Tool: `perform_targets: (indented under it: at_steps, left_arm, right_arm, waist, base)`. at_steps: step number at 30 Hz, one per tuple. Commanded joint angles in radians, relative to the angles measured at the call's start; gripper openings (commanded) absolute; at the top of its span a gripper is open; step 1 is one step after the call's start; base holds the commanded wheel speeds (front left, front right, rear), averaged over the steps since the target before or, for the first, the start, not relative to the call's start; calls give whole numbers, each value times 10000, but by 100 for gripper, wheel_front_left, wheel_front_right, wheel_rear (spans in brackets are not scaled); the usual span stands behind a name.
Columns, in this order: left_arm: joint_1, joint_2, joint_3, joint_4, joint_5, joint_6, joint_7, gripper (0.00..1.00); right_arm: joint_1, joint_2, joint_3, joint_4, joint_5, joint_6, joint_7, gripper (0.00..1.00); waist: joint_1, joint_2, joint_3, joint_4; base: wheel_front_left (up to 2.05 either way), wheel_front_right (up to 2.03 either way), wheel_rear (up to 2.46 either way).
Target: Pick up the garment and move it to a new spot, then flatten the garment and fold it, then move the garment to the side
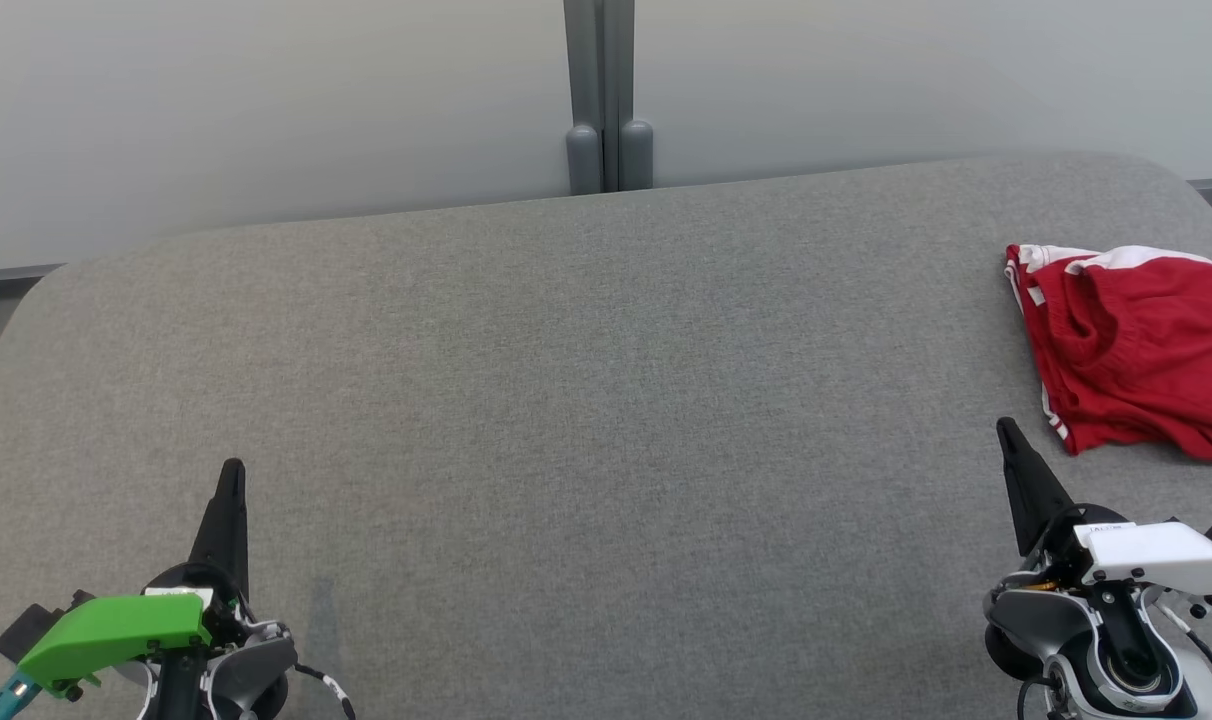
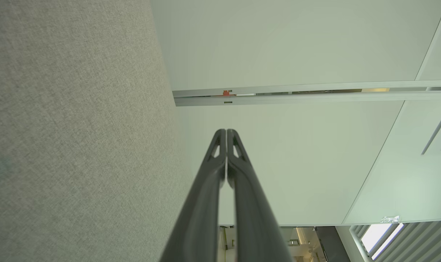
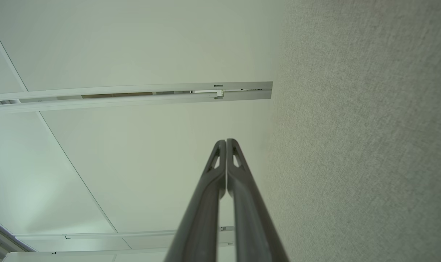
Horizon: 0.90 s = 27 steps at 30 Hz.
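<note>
red shorts (image 1: pixel 1136 350) lie folded at the far right edge of the counter (image 1: pixel 566 400) — just ahead and to the right of my right gripper (image 1: pixel 1007 432), well apart from my left gripper (image 1: pixel 232 470). both are closed and empty — the right arm is nearer.

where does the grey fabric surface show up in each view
Head view: the grey fabric surface spans the lower part, with the red garment lying on it at the right edge.
Left wrist view: it runs down the left side, beside the left gripper, jaws shut.
Right wrist view: it runs down the right side, beside the right gripper, jaws shut.
Shared landmark: the wall strip that meets the surface's far edge.
</note>
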Motion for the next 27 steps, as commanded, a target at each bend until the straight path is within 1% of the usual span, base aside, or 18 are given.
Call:
perform_targets:
  at_steps: [1,27]
  left_arm:
    - [-110,61,27,-16,-33,-53,37,0]
    - [-109,62,25,-18,-33,-53,35,0]
  right_arm:
    - [87,-30,-15,-61,64,4,29,0]
    - [85,-30,-14,-60,65,4,28,0]
  waist:
    - [0,0,0,0]
    - [0,0,0,0]
  base:
    - [0,0,0]
    - [0,0,0]
